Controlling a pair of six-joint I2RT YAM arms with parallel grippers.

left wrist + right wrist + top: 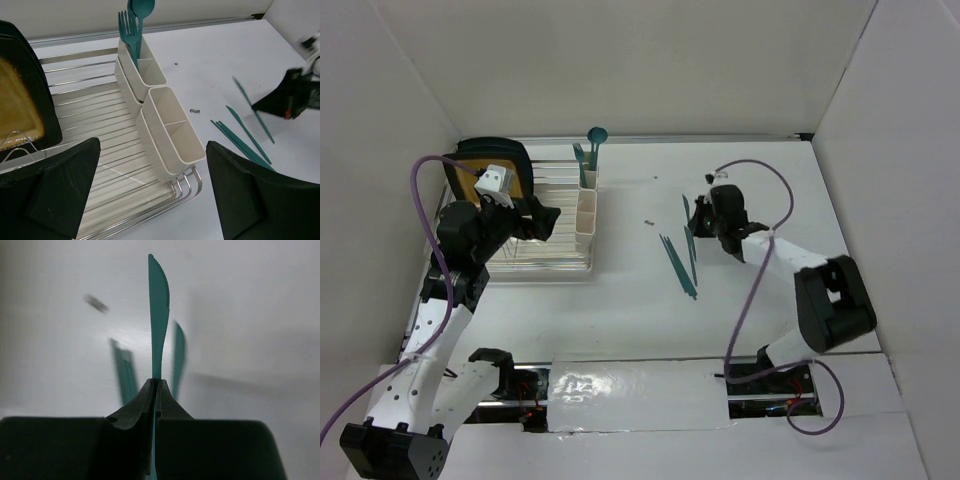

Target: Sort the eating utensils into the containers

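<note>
The white-shelled left arm (pixel 415 375) and right arm (pixel 790 260) have black joint housings. A thin purple cable (pixel 757 162) runs along each. The fingers (pixel 250 200) are matte black plastic wedges.

The teal knife (pixel 159 305) is smooth plastic. The cream containers (pixel 155 145) on the dish rack (pixel 80 95) are matt plastic; the rack is shiny silvery wire, the table (pixel 620 320) under it matt white.
</note>
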